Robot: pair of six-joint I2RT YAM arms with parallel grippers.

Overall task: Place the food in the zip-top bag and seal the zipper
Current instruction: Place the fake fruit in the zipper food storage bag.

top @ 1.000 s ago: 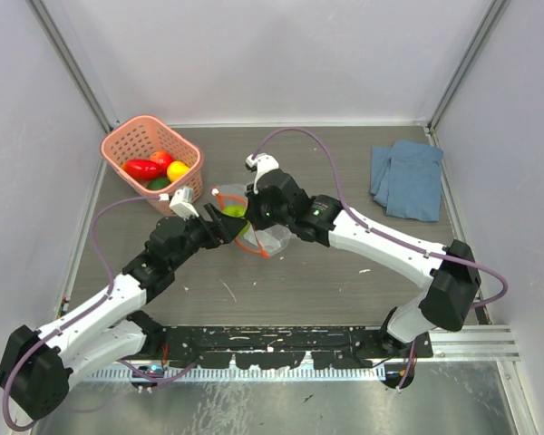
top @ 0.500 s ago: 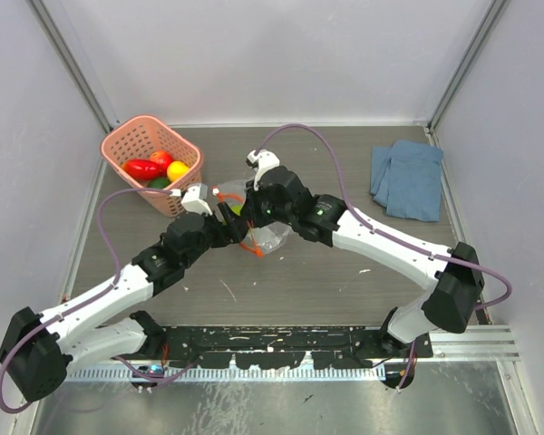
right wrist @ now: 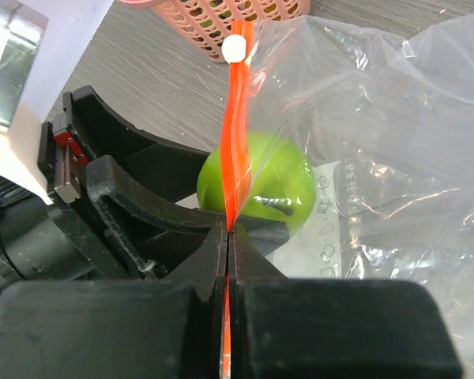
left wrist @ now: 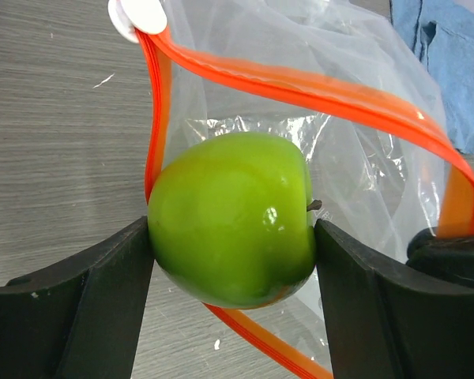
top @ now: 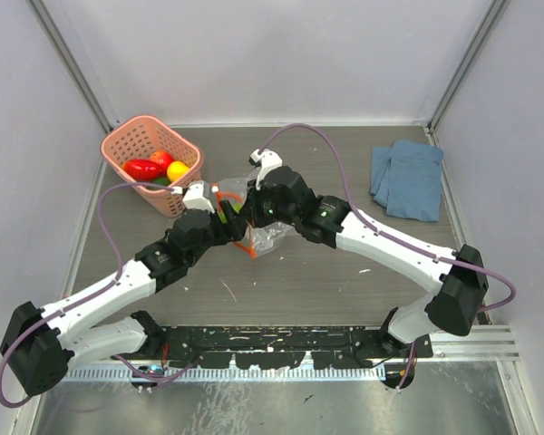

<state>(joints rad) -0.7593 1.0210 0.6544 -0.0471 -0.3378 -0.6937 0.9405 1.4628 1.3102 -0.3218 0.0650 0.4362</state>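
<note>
My left gripper (left wrist: 231, 237) is shut on a green toy apple (left wrist: 231, 217) and holds it in the open mouth of the clear zip-top bag (left wrist: 355, 150). The orange-red zipper (left wrist: 300, 83) loops around the apple, with the white slider (left wrist: 138, 17) at its far end. My right gripper (right wrist: 230, 233) is shut on the zipper strip (right wrist: 238, 126) and holds the bag's mouth up; the apple (right wrist: 257, 181) shows behind the strip. In the top view both grippers meet at the bag (top: 258, 231) mid-table. More food, red, orange and yellow (top: 154, 166), lies in the pink basket.
The pink lattice basket (top: 131, 140) stands at the back left, close to the left gripper. A folded blue cloth (top: 408, 177) lies at the back right. Grey walls close the table on three sides.
My left gripper has barely moved and still holds the green apple in the bag's mouth. The right gripper has kept hold of the zipper and barely moved.
</note>
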